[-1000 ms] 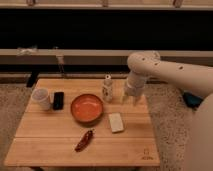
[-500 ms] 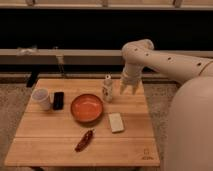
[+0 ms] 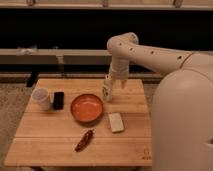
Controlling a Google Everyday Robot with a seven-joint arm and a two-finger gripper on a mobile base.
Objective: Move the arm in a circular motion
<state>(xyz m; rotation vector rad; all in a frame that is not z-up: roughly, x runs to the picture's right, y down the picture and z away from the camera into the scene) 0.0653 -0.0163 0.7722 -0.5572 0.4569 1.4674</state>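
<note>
Arm is reaching in from the right, elbow bent high, forearm dropping to the gripper, which is hanging over the table; finger state: cannot tell. Below and left of it one orange bowl is sitting; one white block below, one red pepper farther down.

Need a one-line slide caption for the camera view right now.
Cream-white arm bent over the wooden table, its hand hanging beside the orange bowl.
</note>
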